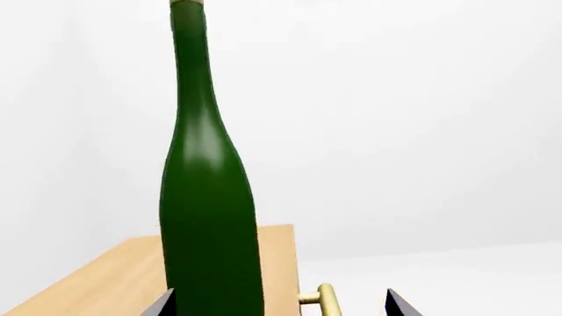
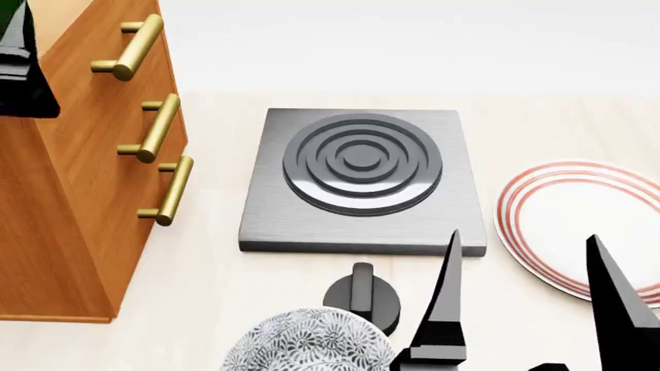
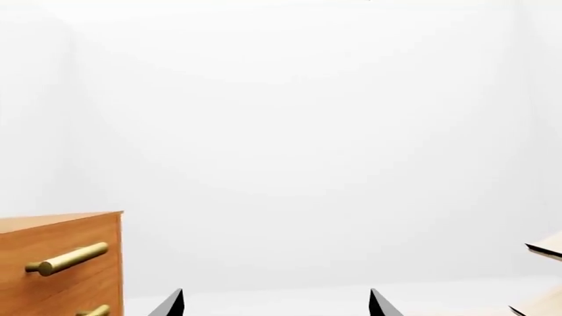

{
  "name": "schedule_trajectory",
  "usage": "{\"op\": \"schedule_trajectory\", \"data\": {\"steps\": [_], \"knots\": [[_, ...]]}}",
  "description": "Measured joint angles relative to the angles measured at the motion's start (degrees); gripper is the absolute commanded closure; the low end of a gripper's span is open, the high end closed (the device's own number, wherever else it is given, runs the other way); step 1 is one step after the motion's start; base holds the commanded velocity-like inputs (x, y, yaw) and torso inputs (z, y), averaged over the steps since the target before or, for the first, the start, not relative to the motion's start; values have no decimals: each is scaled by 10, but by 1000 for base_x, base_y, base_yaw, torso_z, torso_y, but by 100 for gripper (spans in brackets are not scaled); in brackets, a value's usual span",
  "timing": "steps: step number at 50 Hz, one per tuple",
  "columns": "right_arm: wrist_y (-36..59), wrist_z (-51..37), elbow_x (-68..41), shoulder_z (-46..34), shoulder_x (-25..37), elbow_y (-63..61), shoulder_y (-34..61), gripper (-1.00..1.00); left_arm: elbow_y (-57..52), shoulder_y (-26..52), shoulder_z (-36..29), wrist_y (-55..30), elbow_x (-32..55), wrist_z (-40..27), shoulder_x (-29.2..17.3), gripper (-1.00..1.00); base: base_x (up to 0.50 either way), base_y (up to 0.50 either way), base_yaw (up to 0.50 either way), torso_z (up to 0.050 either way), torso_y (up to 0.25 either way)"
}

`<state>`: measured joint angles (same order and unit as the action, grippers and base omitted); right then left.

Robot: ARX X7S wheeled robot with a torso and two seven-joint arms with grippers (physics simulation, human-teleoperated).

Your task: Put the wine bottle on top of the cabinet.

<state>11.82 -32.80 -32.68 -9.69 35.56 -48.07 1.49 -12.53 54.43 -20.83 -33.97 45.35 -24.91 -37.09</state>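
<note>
The wine bottle is dark green with a long neck and a tan cork at its tip. It stands upright against the cabinet's light wooden top. My left gripper is open, its jaws set much wider than the bottle, which sits close to one fingertip. In the head view the reddish-brown cabinet with brass bar handles fills the left side. A sliver of the green bottle shows at the top left corner. My right gripper is open and holds nothing, low at the front right.
A grey square burner plate with dark rings lies mid-table. A white plate with red rings is on the right. A patterned bowl and a black knob-like piece sit at the front. The right wrist view shows the cabinet.
</note>
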Motion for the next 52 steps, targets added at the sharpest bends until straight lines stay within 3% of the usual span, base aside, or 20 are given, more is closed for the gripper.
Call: {"op": "schedule_trajectory", "data": {"steps": [17,28,52], "knots": [[2,1,0,-12,-2,-9,9,-100,-197,-195,17,84,-23,-76,-26,-100,0,0,0,0,0],[3,3,4,-23,-5,-12,14,-100,-261,-320,0,144,-72,-103,-24,-100,0,0,0,0,0],[9,-1,1,-31,-4,-24,24,-100,-324,-422,-49,186,-141,-125,-12,-100,0,0,0,0,0]]}}
